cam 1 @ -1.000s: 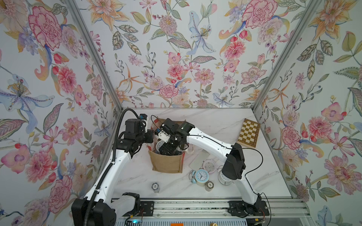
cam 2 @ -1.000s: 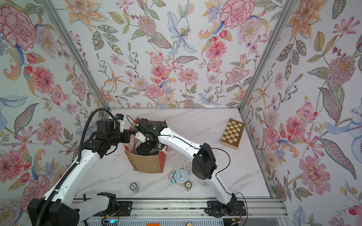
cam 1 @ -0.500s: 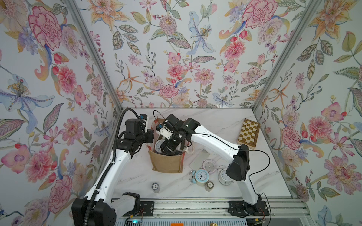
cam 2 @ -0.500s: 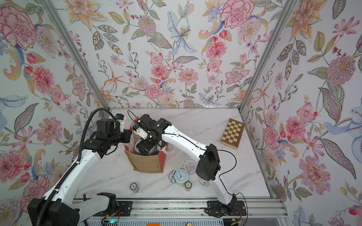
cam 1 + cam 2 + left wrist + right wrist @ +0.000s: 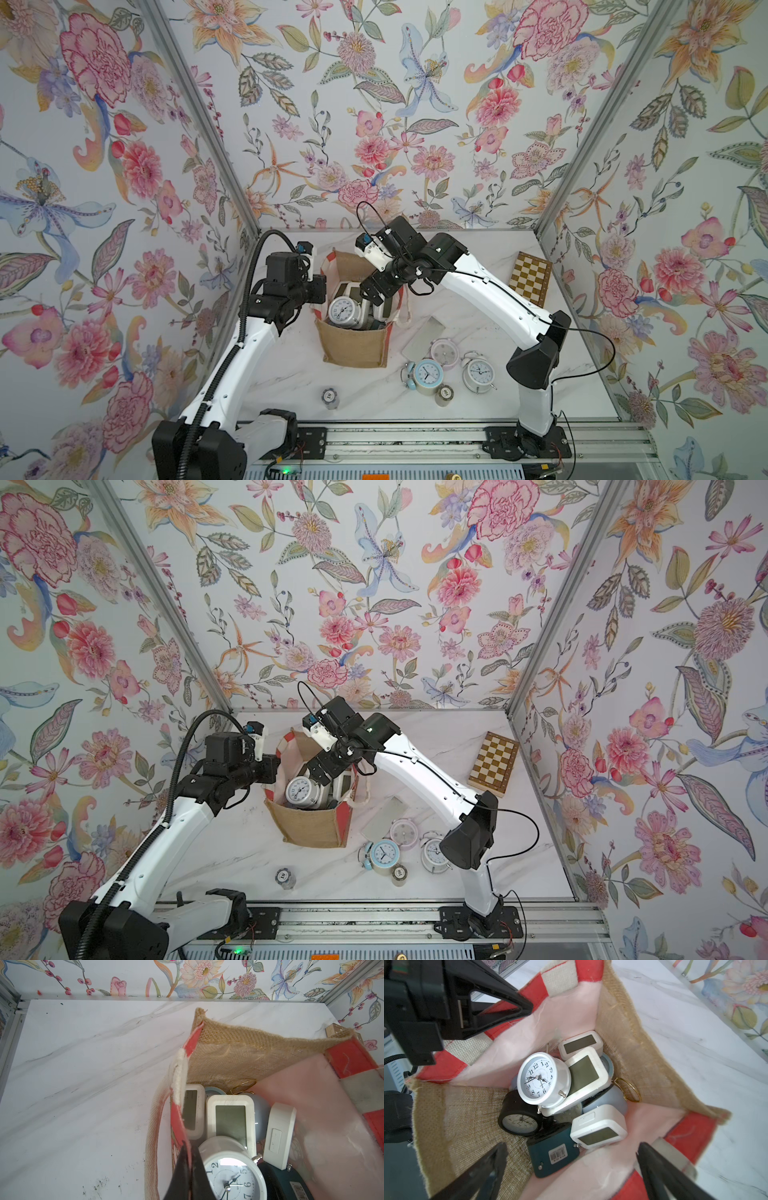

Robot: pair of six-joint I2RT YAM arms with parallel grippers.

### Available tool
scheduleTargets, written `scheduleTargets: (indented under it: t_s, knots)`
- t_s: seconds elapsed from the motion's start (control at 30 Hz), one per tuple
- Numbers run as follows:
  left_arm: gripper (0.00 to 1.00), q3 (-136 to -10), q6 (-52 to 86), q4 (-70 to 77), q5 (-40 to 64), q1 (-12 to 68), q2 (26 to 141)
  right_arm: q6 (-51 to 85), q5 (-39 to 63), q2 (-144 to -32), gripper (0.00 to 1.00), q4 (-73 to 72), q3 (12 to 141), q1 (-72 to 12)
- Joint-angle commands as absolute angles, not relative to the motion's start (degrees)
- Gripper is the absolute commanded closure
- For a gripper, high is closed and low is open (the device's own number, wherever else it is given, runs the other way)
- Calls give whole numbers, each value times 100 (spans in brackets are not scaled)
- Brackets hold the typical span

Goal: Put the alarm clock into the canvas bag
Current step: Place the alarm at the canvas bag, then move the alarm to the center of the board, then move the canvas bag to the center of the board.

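Note:
The canvas bag (image 5: 353, 347) (image 5: 309, 825) stands upright on the marble table, mouth open. A white round alarm clock (image 5: 344, 309) (image 5: 542, 1078) lies face up on a pile of several other clocks inside it. My left gripper (image 5: 188, 1147) (image 5: 320, 291) is shut on the bag's red-and-white side panel at the rim. My right gripper (image 5: 572, 1147) (image 5: 376, 291) hangs open just above the bag's mouth, holding nothing and touching no clock.
To the bag's right, on the table, are a grey flat card (image 5: 424, 338), a pink clock (image 5: 444, 353), a light blue bell clock (image 5: 424, 374) and a white bell clock (image 5: 478, 372). A chessboard (image 5: 531, 277) lies at the back right. A small stack of poker chips stands near the front edge.
My right gripper has lifted out of the bag and drawn back, still open, uncovering the white alarm clock on the pile. The left arm has not moved.

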State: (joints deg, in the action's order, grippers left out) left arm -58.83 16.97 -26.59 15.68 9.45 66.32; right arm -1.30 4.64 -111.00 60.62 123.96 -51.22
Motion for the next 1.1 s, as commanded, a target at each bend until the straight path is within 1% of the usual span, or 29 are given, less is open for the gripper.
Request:
scheduleTargets:
  t_s: [0.0, 0.37, 0.53, 0.7, 0.87, 1.07]
  knots:
    - [96, -5968, 1740, -2224, 1600, 989, 6670, -151, 202, -10641, 0, 6043, 12024, -5017]
    - [96, -6015, 1764, -2214, 1610, 991, 6684, 290, -370, -9099, 0, 5474, 9934, -4417]
    - [96, -6027, 1775, -2197, 1621, 985, 6680, 524, -511, -8680, 0, 5435, 9066, -4201]
    - [96, -6020, 1775, -2173, 1641, 986, 6698, 647, -443, -8482, 2, 5263, 8127, -4123]
    - [96, -6021, 1775, -2128, 1664, 984, 6716, 830, -4, -8453, 5, 4795, 7376, -4160]
    - [96, -6018, 1773, -2135, 1661, 984, 6728, 951, 142, -8544, 6, 4167, 6747, -4482]
